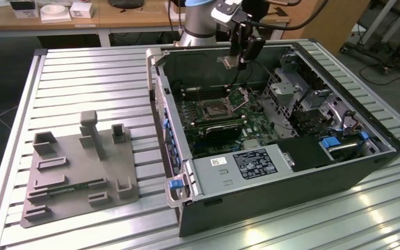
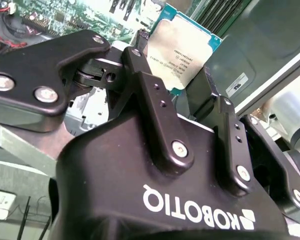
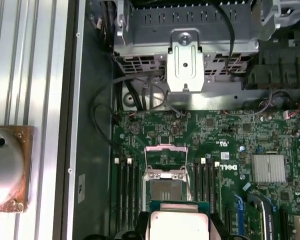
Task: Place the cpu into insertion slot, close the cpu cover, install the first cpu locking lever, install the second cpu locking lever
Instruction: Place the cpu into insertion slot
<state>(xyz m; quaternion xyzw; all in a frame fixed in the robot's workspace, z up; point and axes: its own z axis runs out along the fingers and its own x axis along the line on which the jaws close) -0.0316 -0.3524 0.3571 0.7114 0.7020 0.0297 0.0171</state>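
Note:
My gripper [image 1: 233, 61] hangs above the open computer case [image 1: 186, 205], shut on the cpu [image 2: 182, 50], a small square chip with a silvery face and a green edge. The black fingers [image 2: 140, 55] press on its opposite sides. The first wrist view has the cpu [image 3: 177, 226] just above and short of the insertion slot [image 3: 166, 189], whose dark centre lies bare. The cpu cover [image 3: 165, 159], a thin metal frame, stands raised on its hinge at the socket's far edge. In the exterior view the insertion slot [image 1: 212, 108] sits below the gripper, with the cpu cover [image 1: 241, 95] tilted up beside it.
Long memory slots [image 3: 127, 192] flank the socket on both sides. A metal drive cage [image 3: 185, 55] and loose black cables [image 3: 102, 115] lie beyond it. A grey box with a label [image 1: 254, 164] fills the case's near end. A grey fixture plate [image 1: 82, 172] sits at the exterior view's left.

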